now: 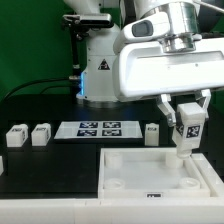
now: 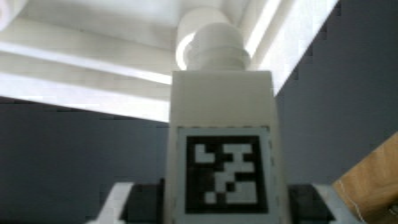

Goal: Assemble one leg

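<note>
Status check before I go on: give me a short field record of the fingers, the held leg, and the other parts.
fingers: shut on a small white plastic leg block
held leg: upright, square black-and-white tag toward the exterior camera
position: over the far corner, on the exterior view's right, of the large white square tray-like piece; contact cannot be told
loose legs: three alike on the black table, two at the exterior view's left of the marker board, one at its right

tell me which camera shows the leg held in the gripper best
Wrist view: the leg fills the middle of the frame, its tag facing the camera. The exterior view shows it small, held by the gripper near the tray's far edge.
</note>
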`<state>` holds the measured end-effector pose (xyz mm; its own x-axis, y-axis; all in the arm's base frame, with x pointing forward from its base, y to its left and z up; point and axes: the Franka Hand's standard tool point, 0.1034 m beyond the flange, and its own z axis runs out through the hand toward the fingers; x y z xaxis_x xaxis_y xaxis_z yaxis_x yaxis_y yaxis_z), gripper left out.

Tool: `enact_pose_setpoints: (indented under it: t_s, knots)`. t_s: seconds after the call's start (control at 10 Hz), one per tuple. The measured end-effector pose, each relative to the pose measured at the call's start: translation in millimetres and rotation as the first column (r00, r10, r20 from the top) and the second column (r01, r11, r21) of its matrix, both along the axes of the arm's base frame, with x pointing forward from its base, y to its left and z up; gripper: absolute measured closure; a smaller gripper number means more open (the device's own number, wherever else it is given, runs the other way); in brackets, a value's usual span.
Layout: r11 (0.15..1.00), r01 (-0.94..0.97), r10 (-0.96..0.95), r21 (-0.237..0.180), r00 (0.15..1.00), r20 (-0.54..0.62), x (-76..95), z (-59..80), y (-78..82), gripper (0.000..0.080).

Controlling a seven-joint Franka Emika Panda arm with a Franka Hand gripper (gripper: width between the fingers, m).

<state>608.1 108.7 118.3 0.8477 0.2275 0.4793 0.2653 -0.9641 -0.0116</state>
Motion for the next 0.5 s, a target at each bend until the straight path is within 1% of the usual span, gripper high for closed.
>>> enact_pose_setpoints:
  t_s: [0.3,0.5]
  knots:
    - [1.000,0.006,-0.006,0.007,1.000,0.009,14.2,-3.2,0.2,0.0508]
    - [1.000,0.004,-0.004,0.012,1.000,0.009,17.1,-12.0,5.5,0.0508]
